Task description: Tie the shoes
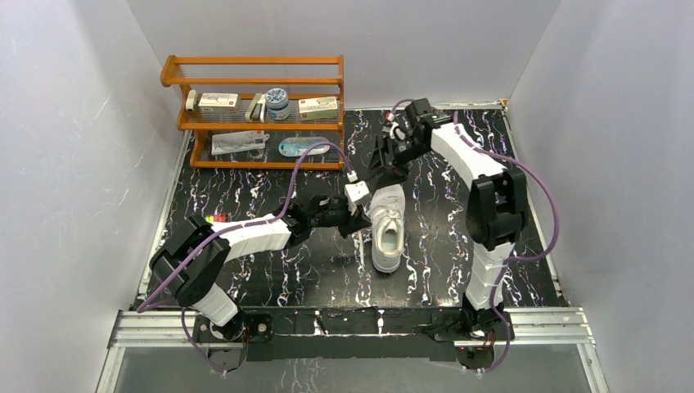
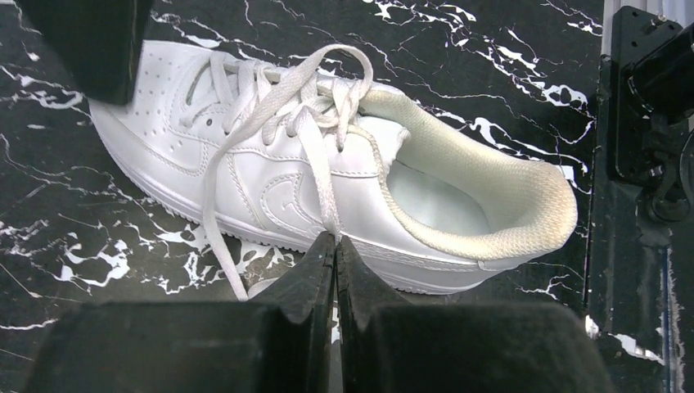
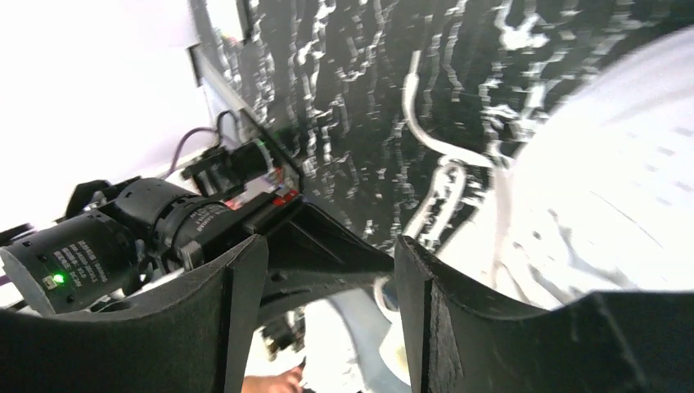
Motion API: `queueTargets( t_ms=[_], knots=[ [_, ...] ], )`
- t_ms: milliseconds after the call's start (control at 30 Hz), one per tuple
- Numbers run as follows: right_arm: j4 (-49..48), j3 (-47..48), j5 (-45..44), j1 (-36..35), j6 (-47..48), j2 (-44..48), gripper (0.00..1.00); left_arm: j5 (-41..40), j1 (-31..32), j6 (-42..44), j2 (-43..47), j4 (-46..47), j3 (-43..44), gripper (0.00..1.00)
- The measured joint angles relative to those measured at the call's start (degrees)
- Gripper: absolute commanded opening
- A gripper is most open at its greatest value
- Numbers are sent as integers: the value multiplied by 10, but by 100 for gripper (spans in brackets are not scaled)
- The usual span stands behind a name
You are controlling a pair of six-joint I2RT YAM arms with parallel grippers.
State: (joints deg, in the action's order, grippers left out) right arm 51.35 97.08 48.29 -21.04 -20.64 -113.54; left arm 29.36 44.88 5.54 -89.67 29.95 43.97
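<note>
Sneaker [image 2: 270, 196] just beyond left gripper [image 2: 335, 241] (lace [image 2: 319, 180] pinched).

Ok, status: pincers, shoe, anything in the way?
Left pincer shut on a lace. Right pincer open, at the toe. Shoe on its sole, other lace end loose. Nothing seen blocking.

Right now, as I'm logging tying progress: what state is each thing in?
white low-top sneaker: upright on its sole, laces loose.
white lace: slack, one strand pinched.
left gripper: shut on the white lace.
right gripper: open, holding nothing.
</note>
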Motion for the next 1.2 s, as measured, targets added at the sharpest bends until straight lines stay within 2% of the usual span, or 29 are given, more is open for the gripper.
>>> queueTargets(
  t_ms=[167, 333, 533, 767, 833, 933, 1033, 1200],
  knots=[
    [14, -25, -94, 24, 54, 82, 64, 0, 0, -36, -21, -23, 25, 0],
    [-25, -173, -159, 14, 90, 256, 64, 14, -2, -76, -58, -45, 61, 0],
    [-118, -320, -212, -43, 149, 413, 66, 51, -21, -108, -86, -74, 93, 0],
    [-282, -476, -193, -160, 317, 585, 69, 106, -52, -115, -118, -110, 140, 0],
    [-307, -486, -190, -193, 364, 589, 67, 124, -60, -113, -130, -118, 151, 0],
    [-345, -486, -212, -260, 443, 546, 66, 150, -71, -108, -149, -134, 162, 0],
    [-369, -487, -254, -317, 498, 492, 60, 169, -78, -95, -162, -155, 175, 0],
    [-413, -489, -320, -351, 577, 423, 53, 197, -85, -77, -191, -177, 207, 0]
  ],
)
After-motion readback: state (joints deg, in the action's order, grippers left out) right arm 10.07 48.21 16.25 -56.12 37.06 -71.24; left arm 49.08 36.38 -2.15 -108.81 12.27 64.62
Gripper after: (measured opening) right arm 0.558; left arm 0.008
